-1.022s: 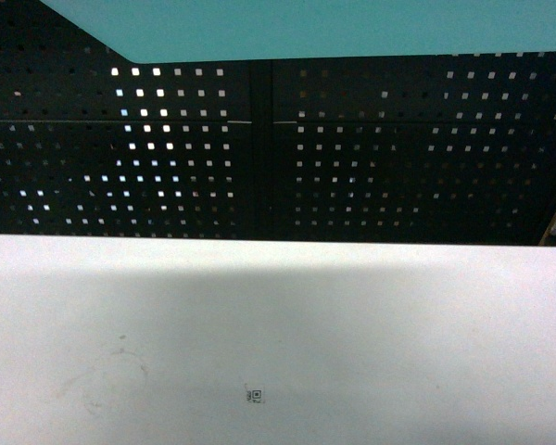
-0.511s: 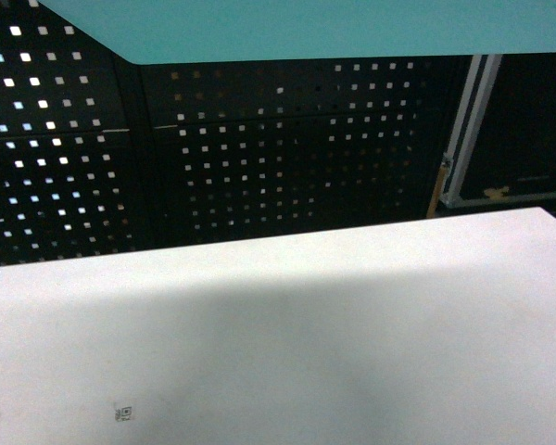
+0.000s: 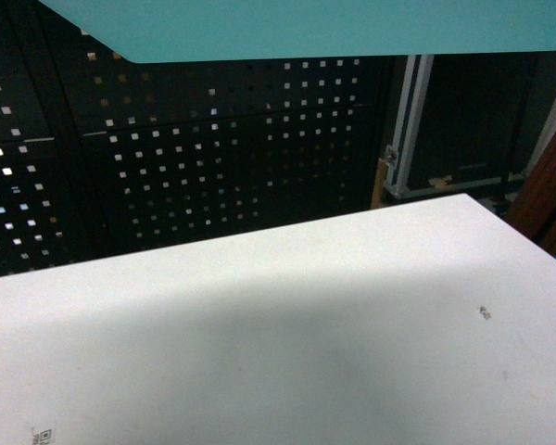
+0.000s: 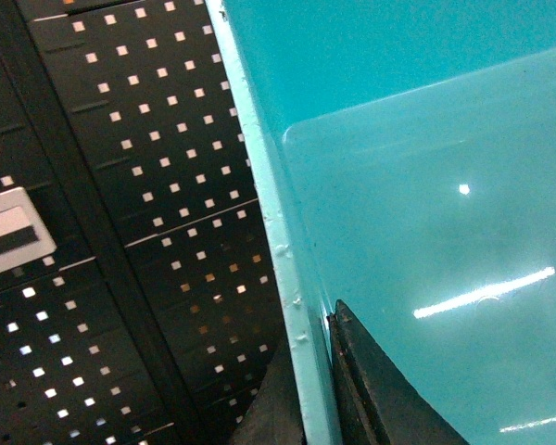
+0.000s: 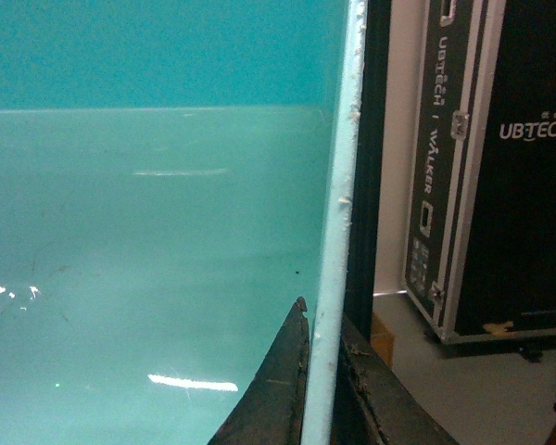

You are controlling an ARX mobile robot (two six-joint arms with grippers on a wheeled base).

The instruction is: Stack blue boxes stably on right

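A light turquoise-blue box [image 3: 306,28] hangs in the air across the top of the head view, above the white table [image 3: 287,324]. My left gripper [image 4: 315,389] is shut on the box's left rim [image 4: 259,185], one finger inside and one outside. My right gripper [image 5: 322,389] is shut on the opposite rim [image 5: 343,185] in the same way. The smooth inside of the box [image 5: 148,260] fills most of both wrist views. A corner of a blue box is in view at the far right edge of the head view.
A black perforated panel [image 3: 213,158] stands behind the table. A black flight case [image 3: 454,120] with metal edging, marked UBTECH [image 5: 500,185], stands on the floor at the right. A brown panel [image 3: 547,195] leans at the far right edge.
The head view has swung to the right: the table's right end and the flight case have come further into view, and the small table marker slid to the lower left.
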